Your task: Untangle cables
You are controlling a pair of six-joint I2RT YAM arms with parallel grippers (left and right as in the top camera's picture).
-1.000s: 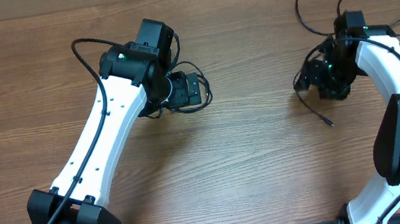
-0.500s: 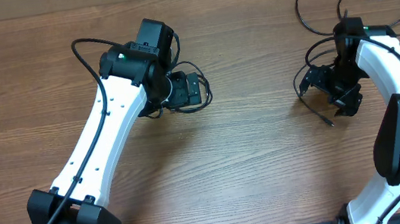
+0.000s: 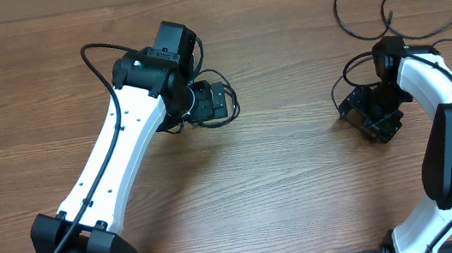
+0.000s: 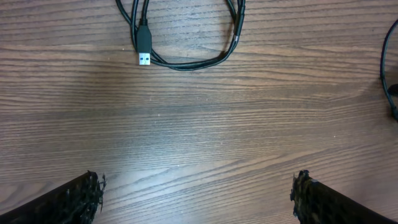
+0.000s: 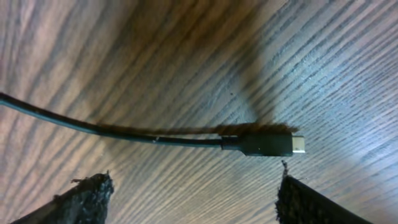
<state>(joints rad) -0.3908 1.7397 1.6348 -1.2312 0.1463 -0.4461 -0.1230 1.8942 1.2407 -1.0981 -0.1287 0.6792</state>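
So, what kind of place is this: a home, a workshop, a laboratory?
Most likely a robotics lab bench. A white left arm and right arm stand at one edge of a wood-grain table, and thin black cables lie loose on it, one ending in a USB plug.

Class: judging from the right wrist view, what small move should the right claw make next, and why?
Probably ease the right claw forward and down, then close just behind the plug. Its fingers stand apart with nothing between them, and the cable end lies flat on the table just ahead of them.
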